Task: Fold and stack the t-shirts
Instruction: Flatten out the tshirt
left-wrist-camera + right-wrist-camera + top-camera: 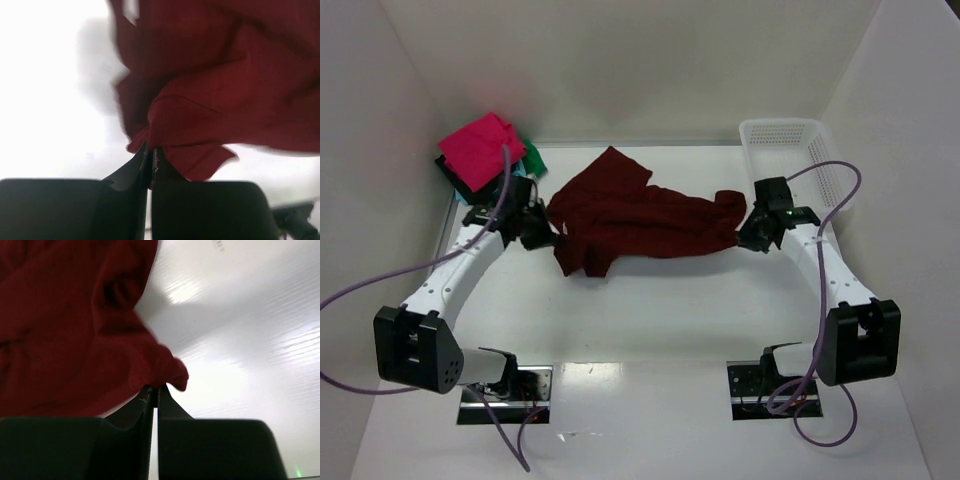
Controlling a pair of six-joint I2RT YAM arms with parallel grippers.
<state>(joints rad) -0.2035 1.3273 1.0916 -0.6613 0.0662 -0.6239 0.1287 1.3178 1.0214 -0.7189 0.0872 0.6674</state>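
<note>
The white worktop [650, 330] holds one big dark red shirt [630, 215] across its middle. I hold it by both ends, I think to pull it flat for folding. One basket [782, 126] sits at the far right corner. At the far left corner I count at least four folded ones: pink shirt [475, 148], green shirt [534, 160], black shirt [453, 176], light blue shirt. My left end effector [554, 238] and right end effector [741, 236] each pinch the red cloth tight.

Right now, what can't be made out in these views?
Top view: the pink shirt covers the folded shirts beneath. Only their edges show, so the count is unclear.
Left wrist: the maroon shirt is blurred and cut off by the frame.
Right wrist: how much cloth the right gripper pinches is hidden inside its shut jaws.
</note>
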